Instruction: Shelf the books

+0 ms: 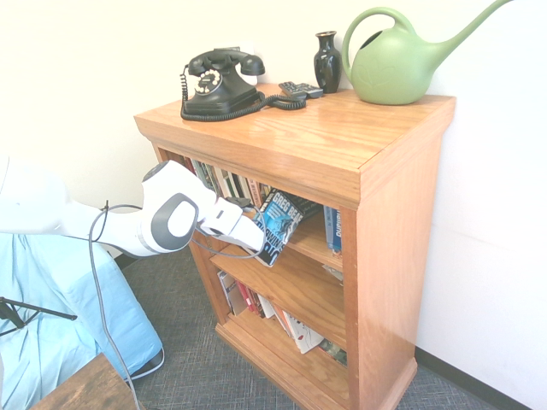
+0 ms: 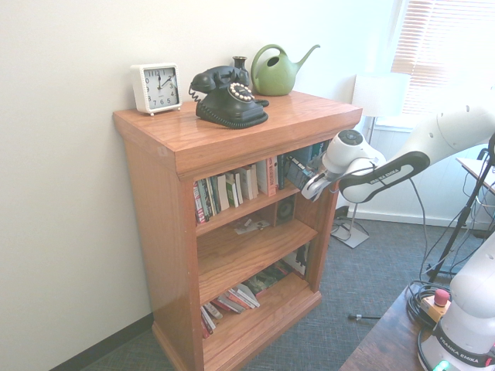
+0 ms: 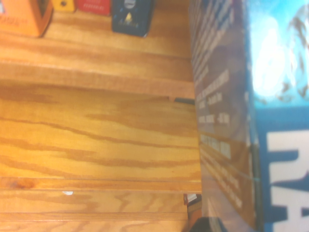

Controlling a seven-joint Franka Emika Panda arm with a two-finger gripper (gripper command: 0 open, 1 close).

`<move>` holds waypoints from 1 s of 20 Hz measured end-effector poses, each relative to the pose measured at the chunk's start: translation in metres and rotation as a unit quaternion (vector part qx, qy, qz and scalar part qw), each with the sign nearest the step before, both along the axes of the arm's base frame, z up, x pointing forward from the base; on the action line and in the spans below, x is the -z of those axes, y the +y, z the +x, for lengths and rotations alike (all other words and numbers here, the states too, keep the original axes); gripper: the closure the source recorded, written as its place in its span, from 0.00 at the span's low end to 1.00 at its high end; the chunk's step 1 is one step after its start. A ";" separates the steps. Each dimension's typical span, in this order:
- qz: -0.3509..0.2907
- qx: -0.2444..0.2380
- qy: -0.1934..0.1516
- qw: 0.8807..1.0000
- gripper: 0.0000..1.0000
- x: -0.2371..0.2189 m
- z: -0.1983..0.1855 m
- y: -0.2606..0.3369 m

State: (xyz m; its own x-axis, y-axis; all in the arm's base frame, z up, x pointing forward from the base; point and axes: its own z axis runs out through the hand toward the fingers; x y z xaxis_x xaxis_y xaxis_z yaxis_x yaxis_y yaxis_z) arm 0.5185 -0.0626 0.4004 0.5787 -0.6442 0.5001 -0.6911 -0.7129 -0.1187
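Paperback (image 1: 280, 224) with "GREG BEAR" lettering, clamped between the jaws of the gripper (image 1: 256, 243), tilted, at the front of the bookcase's (image 1: 397, 222) upper shelf (image 1: 314, 243), beside blue books (image 1: 332, 229).

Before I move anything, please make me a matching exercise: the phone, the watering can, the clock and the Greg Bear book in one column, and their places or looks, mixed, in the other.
Things:
1. Phone
2. Watering can
3. Clock
4. Greg Bear book

Places or looks:
A. Green, with a long spout
B. Held by the gripper at the bookcase
C. White frame, on the bookcase top
D. Black, with a coiled cord

Right pairs: 1-D, 2-A, 3-C, 4-B
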 end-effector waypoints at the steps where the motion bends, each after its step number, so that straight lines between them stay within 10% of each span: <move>1: 0.000 0.000 0.001 1.000 1.00 0.000 0.002 -0.002; 20: -0.018 -0.014 0.000 1.000 1.00 0.002 0.050 0.001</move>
State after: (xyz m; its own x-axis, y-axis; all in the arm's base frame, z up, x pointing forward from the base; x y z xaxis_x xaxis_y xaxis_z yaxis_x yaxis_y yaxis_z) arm 0.5687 -0.0615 0.3982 0.5964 -0.6087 0.5233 -0.6704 -0.7362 -0.0925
